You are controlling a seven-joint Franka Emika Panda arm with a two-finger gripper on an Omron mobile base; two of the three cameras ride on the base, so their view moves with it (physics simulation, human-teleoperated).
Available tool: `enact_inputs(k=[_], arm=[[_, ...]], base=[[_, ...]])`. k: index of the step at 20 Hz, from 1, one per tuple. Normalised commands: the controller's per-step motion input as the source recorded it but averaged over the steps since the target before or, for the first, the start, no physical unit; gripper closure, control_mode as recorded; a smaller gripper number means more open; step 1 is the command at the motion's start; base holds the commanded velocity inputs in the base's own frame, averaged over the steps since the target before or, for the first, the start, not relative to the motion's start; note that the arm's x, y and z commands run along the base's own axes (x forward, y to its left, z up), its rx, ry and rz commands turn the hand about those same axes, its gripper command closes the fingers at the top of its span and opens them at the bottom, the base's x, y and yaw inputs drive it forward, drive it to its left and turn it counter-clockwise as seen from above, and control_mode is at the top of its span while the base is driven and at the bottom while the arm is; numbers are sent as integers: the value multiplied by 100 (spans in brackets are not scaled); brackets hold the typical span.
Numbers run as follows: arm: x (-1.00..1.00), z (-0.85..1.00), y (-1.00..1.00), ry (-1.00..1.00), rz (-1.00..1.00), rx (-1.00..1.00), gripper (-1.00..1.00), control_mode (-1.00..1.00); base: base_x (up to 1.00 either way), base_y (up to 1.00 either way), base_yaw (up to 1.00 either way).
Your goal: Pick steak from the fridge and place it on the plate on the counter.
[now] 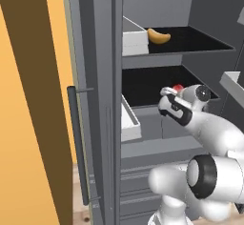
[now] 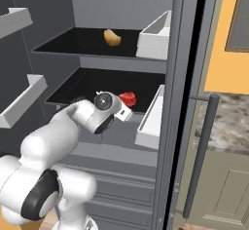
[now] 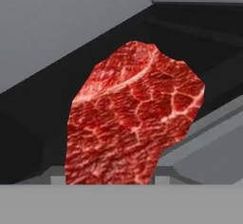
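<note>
one steak (image 3: 133, 118) close before the jaws, above fridge shelf (image 2: 87, 85), grip unclear

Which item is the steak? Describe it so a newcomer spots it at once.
Look into the open fridge and find the lower of its two black shelves. At that shelf's front lies the steak, right by the gripper. It is bright red and marbled, unlike the yellow-orange banana above.
</note>
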Motion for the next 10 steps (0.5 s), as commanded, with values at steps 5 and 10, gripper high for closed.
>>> enact_inputs(k=[5, 10], arm=[[-75, 28, 0, 13, 0, -1, 100, -100], [-78, 8, 0, 3, 0, -2, 100, -100]], base=[[0, 0, 0], [0, 0, 0]])
